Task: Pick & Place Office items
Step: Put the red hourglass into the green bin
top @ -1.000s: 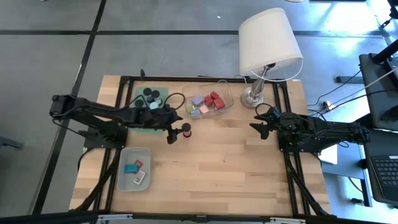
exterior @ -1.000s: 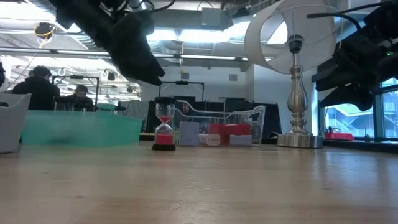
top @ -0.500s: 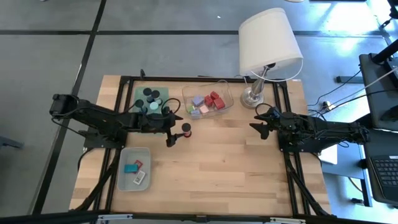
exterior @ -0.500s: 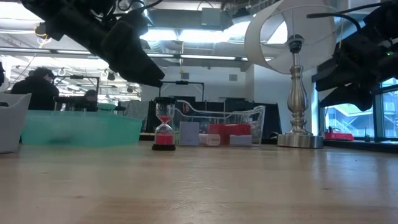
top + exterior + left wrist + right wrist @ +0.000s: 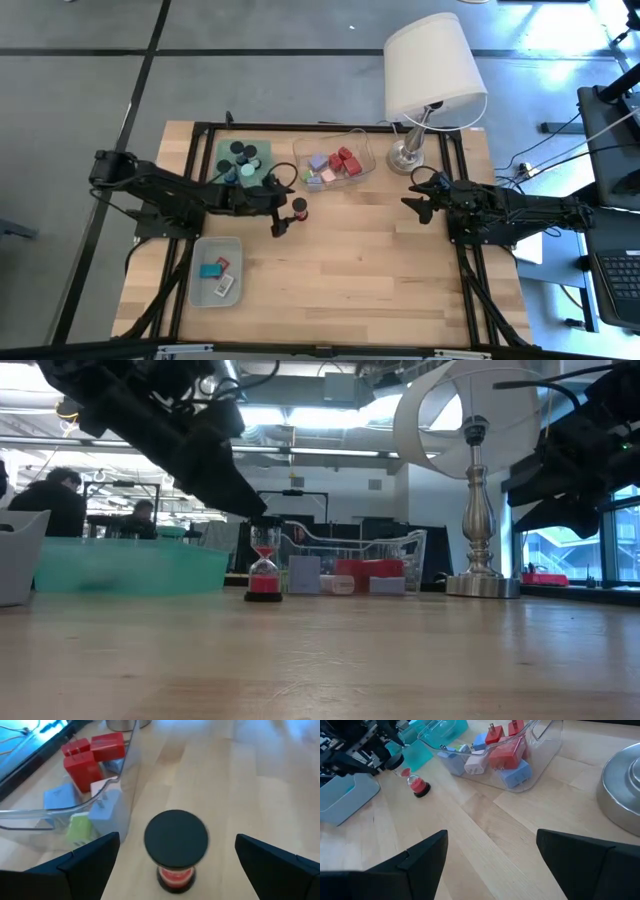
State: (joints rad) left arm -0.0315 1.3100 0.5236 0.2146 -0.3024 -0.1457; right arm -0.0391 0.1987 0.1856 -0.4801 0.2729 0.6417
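Hourglass (image 5: 298, 209) stands upright on your bench (image 5: 380, 260), beside the clear tray (image 5: 334, 158). Your left gripper (image 5: 283, 205) straddles it, fingers spread, not touching. Right gripper (image 5: 414, 194) waits near the lamp (image 5: 432, 70), fingers parted, empty.

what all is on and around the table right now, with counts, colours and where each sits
sand timer: 1, red with black caps, upright on bare wood beside the clear tray
clear tray: 1, at the back, holds red, lilac, pink and green plug blocks
green tray: 1, back left, several black round caps in it
grey tray: 1, front left, teal and red pieces inside
lamp: 1, white shade, back right
left gripper: jaws open around the sand timer
right gripper: right side, jaws open, empty
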